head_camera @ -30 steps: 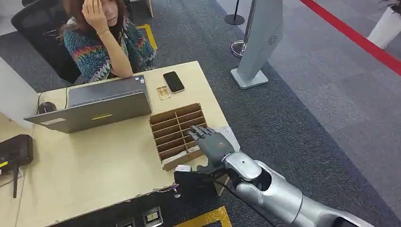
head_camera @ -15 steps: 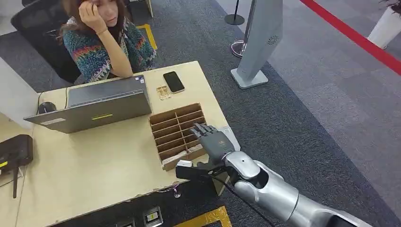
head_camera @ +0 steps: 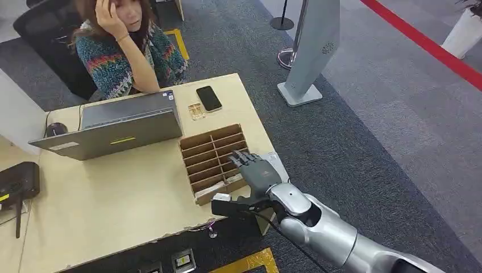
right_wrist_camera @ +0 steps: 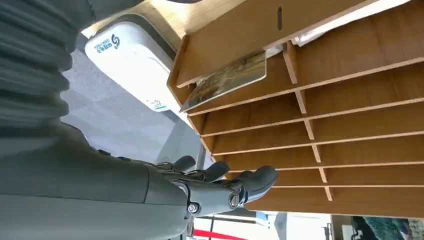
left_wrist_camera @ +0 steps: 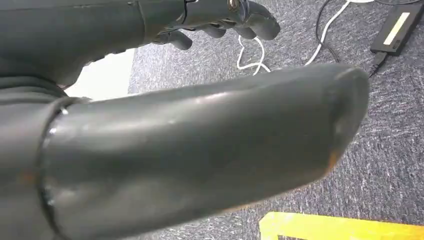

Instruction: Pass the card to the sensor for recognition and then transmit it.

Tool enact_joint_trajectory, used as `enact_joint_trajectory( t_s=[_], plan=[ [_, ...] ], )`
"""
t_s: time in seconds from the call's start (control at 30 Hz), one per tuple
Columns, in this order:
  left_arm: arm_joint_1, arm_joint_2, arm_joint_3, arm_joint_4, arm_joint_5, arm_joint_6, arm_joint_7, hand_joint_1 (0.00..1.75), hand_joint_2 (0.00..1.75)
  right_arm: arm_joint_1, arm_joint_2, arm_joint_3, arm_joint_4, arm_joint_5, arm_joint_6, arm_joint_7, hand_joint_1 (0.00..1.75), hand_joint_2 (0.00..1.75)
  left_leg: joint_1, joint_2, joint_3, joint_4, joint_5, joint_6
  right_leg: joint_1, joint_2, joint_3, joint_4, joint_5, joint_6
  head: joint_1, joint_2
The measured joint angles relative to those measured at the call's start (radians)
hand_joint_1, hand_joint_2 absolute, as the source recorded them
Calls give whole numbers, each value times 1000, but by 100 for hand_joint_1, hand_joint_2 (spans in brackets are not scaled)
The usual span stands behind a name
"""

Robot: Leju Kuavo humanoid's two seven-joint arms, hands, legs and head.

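So the right robot hand point(head_camera: 257, 172) is up over the near right end of the wooden slotted rack point(head_camera: 213, 161) on the surface point(head_camera: 113, 199), fingers stretched out flat and a bit apart, nothing in it. From the right wrist view you can see those fingers point(right_wrist_camera: 250, 181) hanging just beside the rack's dividers, not clearly touching any of them.

The card point(right_wrist_camera: 227, 79) is sitting in one of the end slots of the rack, tilted, with a corner poking out past the edge. It looks like it has a printed picture on it, but I can't make out what. Right beside that end of the rack is a white box-shaped sensor point(right_wrist_camera: 134, 65) with a small logo on it; in the head view it's mostly tucked behind the robot hand at the surface's corner.

The left robot hand point(left_wrist_camera: 220, 20) is hanging down over grey carpet with some cables on it; the fingers look stretched out, only slightly bent, and there's nothing in them.

Other stuff on the surface: a grey laptop point(head_camera: 113, 126), a black phone point(head_camera: 208, 98) near the far edge, and a black router point(head_camera: 17, 182) off to the left. A person point(head_camera: 122, 51) in a colourful knit sweater sits behind the laptop, head propped on one hand.
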Motion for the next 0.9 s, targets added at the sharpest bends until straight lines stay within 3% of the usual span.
enact_joint_trajectory(
  t_s=[0.03, 0.07, 0.1, 0.17, 0.27, 0.57, 0.7, 0.9],
  plan=[
    [0, 0, 0, 0, 0, 0, 0, 0, 0, 0, 0, 0, 3, 0, 0, 0, 24, 175, 0, 0, 0, 0, 0, 0, 0, 0, 0, 0, 0, 0, 0, 0],
    [0, 0, 0, 0, 0, 0, 0, 0, 0, 0, 0, 0, 5, 0, 0, 1, 77, 175, 0, 0, 0, 0, 0, 0, 0, 0, 0, 0, 0, 0, 0, 0],
    [0, 0, 0, 0, -1, 0, 0, 0, 0, 0, 0, 0, 6, 0, 0, 3, 148, 175, 0, 0, 0, 0, 0, 0, 0, 0, 0, 0, 0, 0, 0, 0],
    [0, 0, 0, 0, -2, 0, 0, 0, 0, 0, 1, 0, 10, 0, 1, 5, 164, 175, 0, 0, 0, 0, 0, 0, 0, 0, 0, 0, 0, 0, 0, 0],
    [0, 0, 0, 0, -2, 0, 5, 0, 0, 1, 2, 0, 15, 0, 2, 9, 175, 175, 0, 0, 0, 0, 0, 0, 0, 0, 0, 0, 0, 0, 0, 0],
    [0, 0, 0, -2, -3, 0, 15, 0, 0, 5, 5, -2, 25, 3, -5, 21, 175, 175, 0, 0, 0, 0, 0, 0, 0, 0, 0, 0, 0, 0, 0, 0],
    [0, 0, 0, -2, -3, 0, 15, 0, 0, 9, 6, -3, 28, 3, -8, 24, 152, 175, 0, 0, 0, 0, 0, 0, 0, 0, 0, 0, 0, 0, 0, 0],
    [0, 0, -1, -2, 0, 0, 15, 0, 0, 19, 7, -5, 29, 2, -29, 31, 159, 175, 0, 0, 0, 0, 0, 0, 0, 1, 0, 0, 0, 0, 0, 0]
  ],
)
